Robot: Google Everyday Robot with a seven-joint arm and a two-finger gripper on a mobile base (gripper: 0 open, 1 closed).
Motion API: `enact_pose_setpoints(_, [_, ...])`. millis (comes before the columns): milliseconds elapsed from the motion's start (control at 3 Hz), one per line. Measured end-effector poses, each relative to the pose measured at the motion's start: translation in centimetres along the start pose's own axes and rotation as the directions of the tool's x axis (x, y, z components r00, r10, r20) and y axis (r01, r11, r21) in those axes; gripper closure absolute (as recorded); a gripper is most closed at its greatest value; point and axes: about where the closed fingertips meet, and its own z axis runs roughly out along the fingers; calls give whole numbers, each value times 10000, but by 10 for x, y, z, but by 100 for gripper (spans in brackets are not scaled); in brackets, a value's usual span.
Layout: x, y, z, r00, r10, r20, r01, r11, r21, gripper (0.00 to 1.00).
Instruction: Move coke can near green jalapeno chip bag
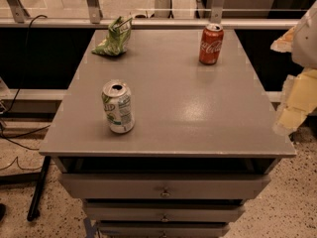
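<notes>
Coke can (211, 44) stands upright on the grey table (198, 118), close to the table's far right corner, its silver top up and its white lettering toward the camera. Bare table top lies all around it. Green chip bag (114, 37) sits near the table's far left corner, crumpled and leaning, well apart from the coke can along the same far edge. A white-and-green can (118, 106) stands upright on the near left part of the table, its opened top showing, well apart from both the bag and the coke can.

The gripper (296, 100) hangs at the table's right edge, against the right border of the view, about level with the middle of that edge. It shows only as pale white and yellowish shapes, partly cut off by the border. It is well apart from the coke can and from the other things on the table. It is released, and nothing is in it.

Under the table top are stacked grey drawers (163, 187), each with a small knob at its middle; a dark gap runs between the table top and the uppermost drawer. Behind the table's far edge runs a pale rail (163, 23) with metal posts rising from it. On the speckled floor (292, 207) left of the table lie black cables (25, 131), and a dark bar (39, 187) slants down beside the table's near left corner.
</notes>
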Motion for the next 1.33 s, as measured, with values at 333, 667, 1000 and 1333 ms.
enact_pose_setpoints(333, [0, 0, 0, 10000, 0, 1, 0, 10000, 3, 0])
enact_pose_setpoints(667, [1, -27, 15, 9989, 228, 404, -243, 9990, 382, 0])
enact_pose_setpoints(1000, [-3, -81, 49, 9935, 611, 961, -694, 9939, 855, 0])
enact_pose_setpoints(1333, [-9, -138, 84, 9768, 1231, 1751, -1420, 9848, 996, 0])
